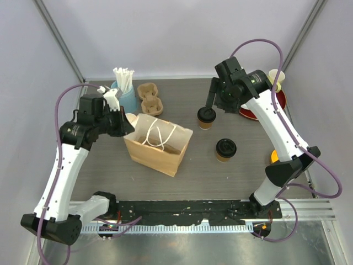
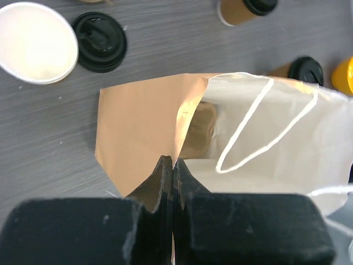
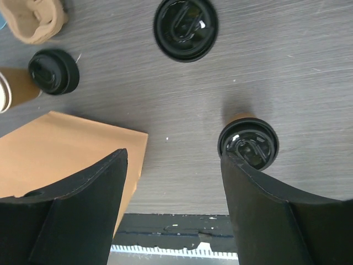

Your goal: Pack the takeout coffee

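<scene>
Coffee stands lidded on the tabletop (image 1: 198, 176) right of the paper bag (image 1: 158, 142), outside it: far cup (image 1: 207, 117) and near cup (image 1: 225, 149), apart. At the bag's left rim the left pincer (image 2: 172, 165) is clamped on the paper; the right pincer (image 3: 174, 160) hangs by the far cup, jaws wide apart, gripping nothing.

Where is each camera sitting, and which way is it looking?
Top camera: up high behind the robot, looking down at the table; both arms show, left arm and right arm.
Left wrist camera: on the left arm, looking down into the paper bag; the left jaws show, shut on the bag's rim.
Right wrist camera: on the right arm, looking down at the table and a coffee cup; the right jaws show, open.
Shared: all three views show the paper bag.
</scene>
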`<state>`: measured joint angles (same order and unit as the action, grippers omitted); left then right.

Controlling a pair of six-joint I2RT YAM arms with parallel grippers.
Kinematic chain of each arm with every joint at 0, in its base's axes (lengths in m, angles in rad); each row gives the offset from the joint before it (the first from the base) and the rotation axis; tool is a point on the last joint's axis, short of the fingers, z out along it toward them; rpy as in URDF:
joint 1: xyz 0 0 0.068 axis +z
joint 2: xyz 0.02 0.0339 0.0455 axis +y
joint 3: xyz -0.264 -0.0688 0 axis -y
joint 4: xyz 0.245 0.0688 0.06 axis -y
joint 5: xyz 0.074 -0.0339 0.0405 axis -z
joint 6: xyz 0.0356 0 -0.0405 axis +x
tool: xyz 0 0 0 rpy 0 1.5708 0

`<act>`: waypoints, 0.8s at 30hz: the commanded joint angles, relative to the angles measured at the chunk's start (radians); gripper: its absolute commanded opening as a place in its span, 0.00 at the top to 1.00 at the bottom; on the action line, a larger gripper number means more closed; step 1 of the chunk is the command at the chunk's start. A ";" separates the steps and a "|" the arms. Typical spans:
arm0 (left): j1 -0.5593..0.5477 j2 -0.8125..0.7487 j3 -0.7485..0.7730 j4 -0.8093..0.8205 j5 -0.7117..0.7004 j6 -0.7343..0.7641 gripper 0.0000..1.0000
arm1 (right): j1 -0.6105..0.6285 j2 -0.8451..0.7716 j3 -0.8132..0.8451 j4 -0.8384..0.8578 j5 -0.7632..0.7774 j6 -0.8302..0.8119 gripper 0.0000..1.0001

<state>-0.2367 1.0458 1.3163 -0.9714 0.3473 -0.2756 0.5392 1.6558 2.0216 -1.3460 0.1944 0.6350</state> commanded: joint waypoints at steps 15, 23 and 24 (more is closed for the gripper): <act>0.017 0.043 0.026 0.036 -0.050 -0.128 1.00 | -0.058 -0.082 -0.017 0.125 -0.154 -0.291 0.25; 0.017 0.031 0.021 0.042 0.010 -0.108 1.00 | -0.056 -0.252 -0.211 0.315 -0.356 -0.567 0.26; 0.019 0.030 0.018 0.040 0.016 -0.105 1.00 | -0.056 -0.264 -0.236 0.321 -0.386 -0.612 0.26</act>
<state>-0.2218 1.1019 1.3178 -0.9680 0.3035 -0.3885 0.4866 1.4746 1.8591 -1.1385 -0.0120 0.2153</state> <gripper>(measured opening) 0.009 0.747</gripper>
